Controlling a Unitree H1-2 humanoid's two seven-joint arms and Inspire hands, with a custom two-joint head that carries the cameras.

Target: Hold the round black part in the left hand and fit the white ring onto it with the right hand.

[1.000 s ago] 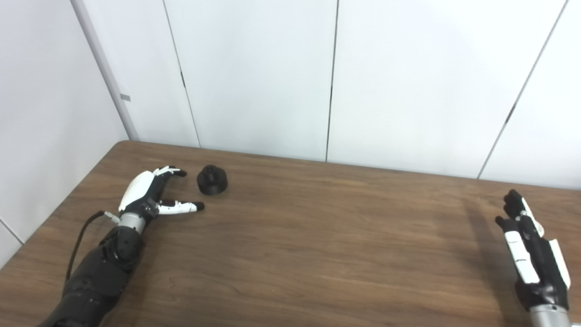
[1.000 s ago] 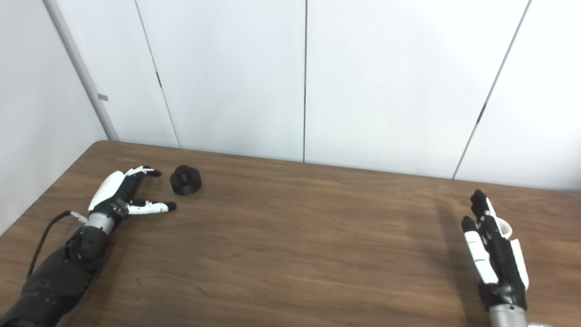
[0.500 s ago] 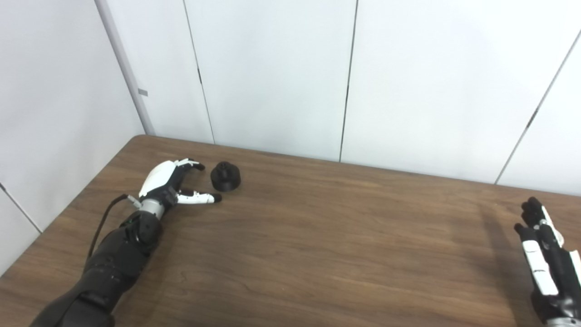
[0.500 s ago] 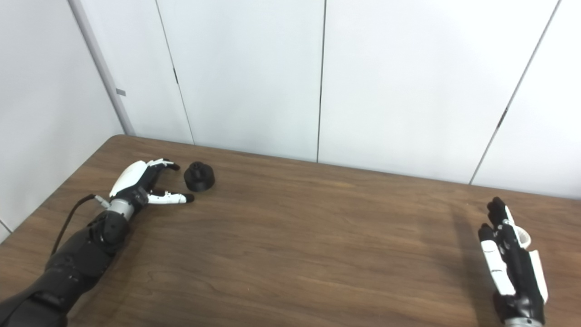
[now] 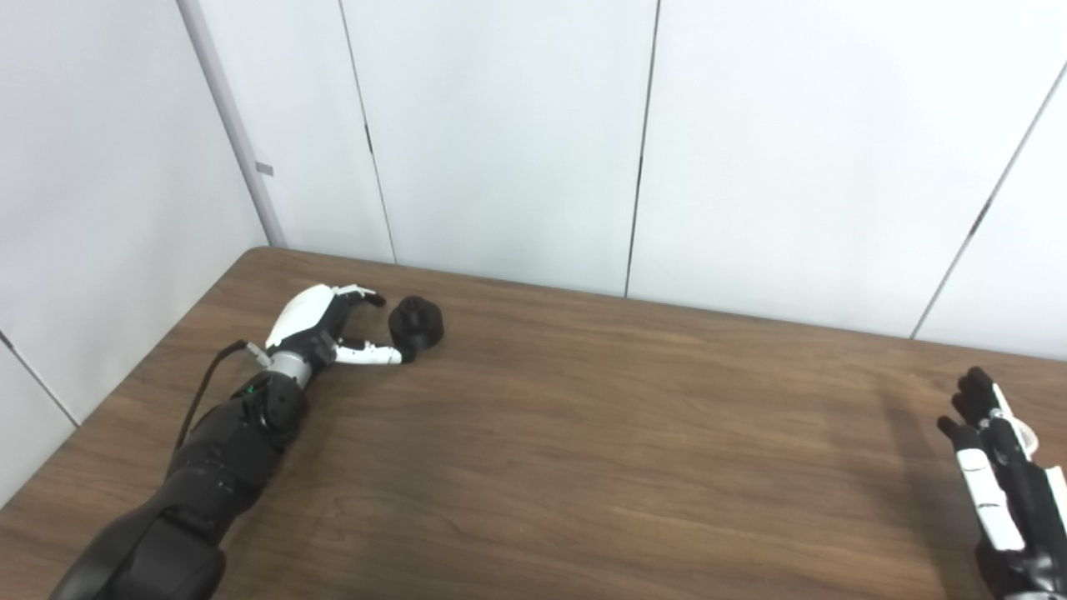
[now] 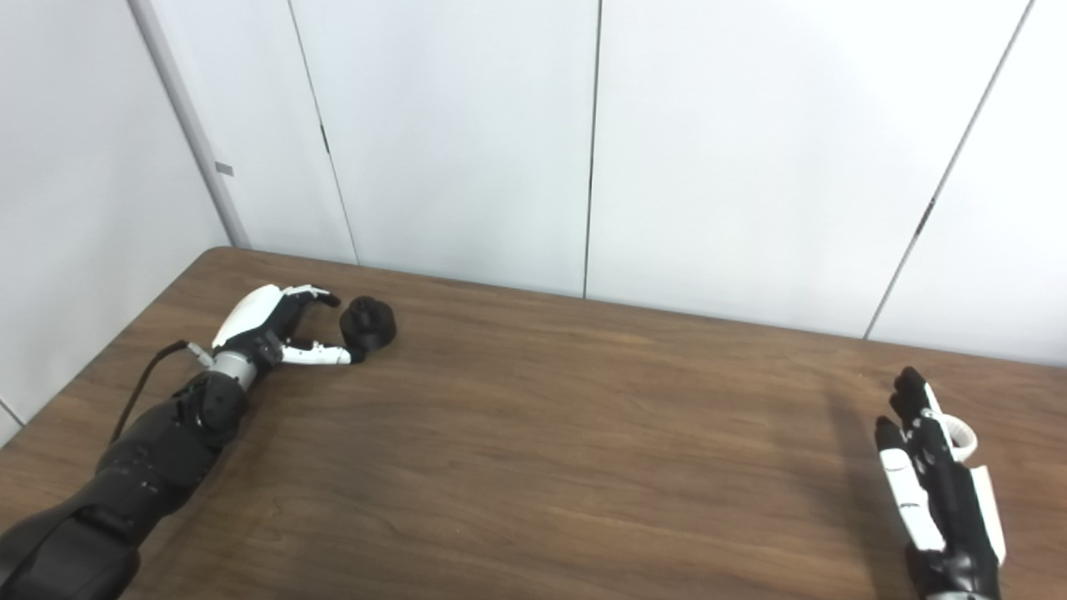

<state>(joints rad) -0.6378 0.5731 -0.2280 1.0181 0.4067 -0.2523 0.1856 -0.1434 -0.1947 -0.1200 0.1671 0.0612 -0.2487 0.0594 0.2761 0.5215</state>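
Round black part: on wooden table, between the spread fingers and thumb of left hand, thumb tip touching. White ring: just behind right hand, fingers extended, apart.

You see right hand cut off at bottom edge | white ring mostly hidden behind it | left-thumb contact with black part unclear

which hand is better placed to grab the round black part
Left. The left hand is open right beside the round black part, its fingers reaching around it. The right hand is across the table by the white ring.
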